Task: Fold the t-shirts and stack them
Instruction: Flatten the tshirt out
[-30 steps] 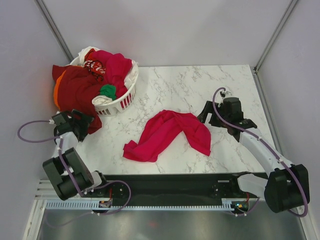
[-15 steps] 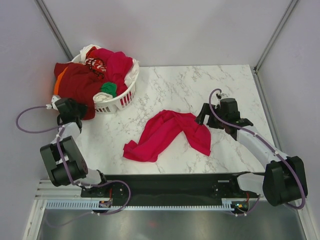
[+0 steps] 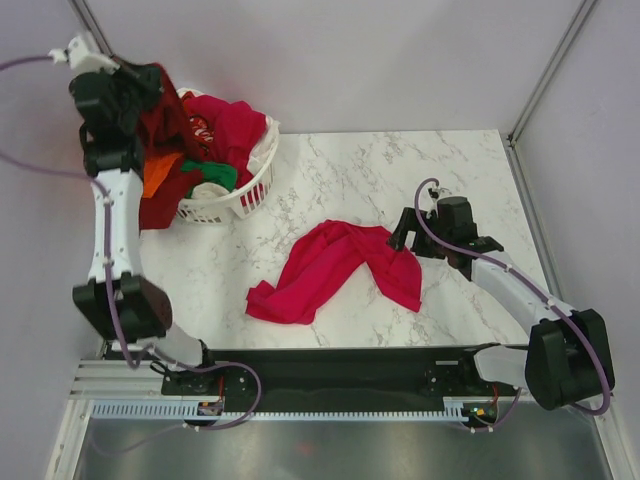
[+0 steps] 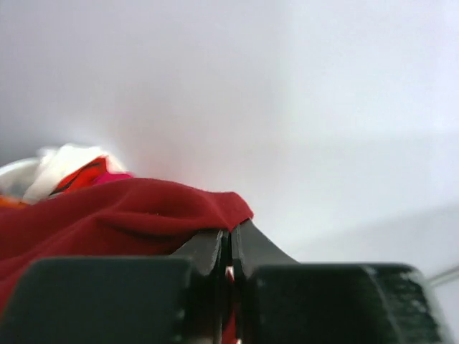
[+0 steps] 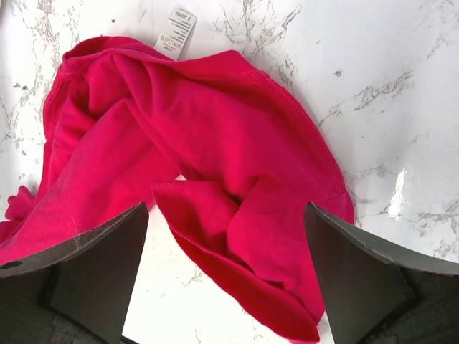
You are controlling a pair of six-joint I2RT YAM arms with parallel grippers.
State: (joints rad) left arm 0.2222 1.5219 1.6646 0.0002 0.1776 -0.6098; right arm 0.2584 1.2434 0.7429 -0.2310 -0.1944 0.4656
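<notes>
Left gripper (image 3: 143, 85) high with maroon cloth, right gripper (image 3: 405, 236) wide over the pink shirt.
The left gripper's 2 fingers (image 4: 208, 247) are pressed together on a fold of the dark maroon t-shirt (image 3: 160, 120), held up over the far-left corner, and the cloth hangs down beside the white basket (image 3: 243, 198). Orange (image 3: 157, 176), green (image 3: 206, 170) and white (image 3: 208, 190) shirts are bunched at the basket's rim. On the right, the gripper's fingers stand well apart above the far-right part of the crimson-pink t-shirt (image 5: 215, 136). That shirt lies crumpled mid-counter (image 3: 400, 165), its label (image 5: 176, 34) showing.
</notes>
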